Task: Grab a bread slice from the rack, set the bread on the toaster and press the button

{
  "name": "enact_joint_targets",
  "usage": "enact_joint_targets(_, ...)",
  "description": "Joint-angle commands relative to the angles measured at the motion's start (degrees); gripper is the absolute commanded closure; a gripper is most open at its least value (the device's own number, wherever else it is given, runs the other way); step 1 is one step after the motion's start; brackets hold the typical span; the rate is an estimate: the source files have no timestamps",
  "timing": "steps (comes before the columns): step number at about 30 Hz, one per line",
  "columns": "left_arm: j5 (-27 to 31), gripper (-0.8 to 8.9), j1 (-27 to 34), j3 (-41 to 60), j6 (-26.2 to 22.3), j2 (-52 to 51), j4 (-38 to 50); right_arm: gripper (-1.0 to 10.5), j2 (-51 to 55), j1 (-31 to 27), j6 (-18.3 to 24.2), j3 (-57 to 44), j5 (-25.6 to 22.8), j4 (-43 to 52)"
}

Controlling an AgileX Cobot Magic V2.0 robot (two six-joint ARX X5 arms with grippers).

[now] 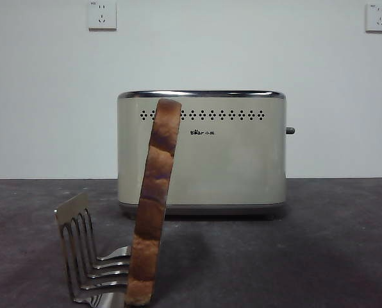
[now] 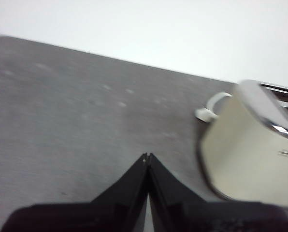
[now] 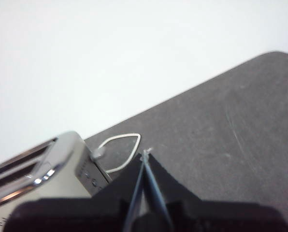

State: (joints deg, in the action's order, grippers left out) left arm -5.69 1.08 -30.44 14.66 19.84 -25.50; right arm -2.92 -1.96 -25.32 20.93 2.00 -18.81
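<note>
Front view: slice of bread (image 1: 154, 212) edge-on, tall and tilted in rack (image 1: 88, 256), before toaster (image 1: 202, 151); button (image 1: 290, 131) on side edge; no arm visible. Left wrist view: left gripper (image 2: 147, 157) closed, empty, above table (image 2: 62, 111), beside toaster. Right wrist view: right gripper (image 3: 145, 154) closed, empty, near white cord (image 3: 122, 150). Risks: leaning slice likely toppled by a careless approach; closed jaws unable to grasp unless opened; light rack possibly dragged along.

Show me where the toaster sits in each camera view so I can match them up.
Front view: toaster centre, behind the slice of bread.
Left wrist view: at the right edge, beside the shut left gripper.
Right wrist view: lower-left corner, near the shut right gripper.
Shared landmark: its chrome top rim.
</note>
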Motion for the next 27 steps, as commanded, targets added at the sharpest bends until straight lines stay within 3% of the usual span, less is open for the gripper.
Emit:
enact_joint_targets(1, -3.72, 8.19, 0.11, -6.08, 1.53, 4.24, -5.75, 9.5, -1.25, 0.02, -0.55, 4.83, 0.24, -4.26)
enact_joint_targets(10, -11.28, 8.19, 0.02, -24.2, -0.33, 19.52, -26.82, 9.5, -8.26, 0.02, 3.1, 18.49, 5.57, -20.74)
enact_joint_targets(16, -13.38, 8.19, -1.6, -32.46, -1.86, 28.55, -38.4, 9.5, -12.57, 0.02, 3.41, 22.77, 7.85, -24.46)
enact_joint_targets(20, -14.27, 8.18, -4.33, -34.75, -2.27, 33.27, -41.66, 9.5, -15.47, 0.02, 6.47, 24.55, 12.81, -24.94)
enact_joint_targets(27, -14.19, 8.14, -14.6, -34.93, 1.75, 39.74, -41.46, 9.5, -20.57, 0.02, 8.66, 26.8, 13.66, -24.98)
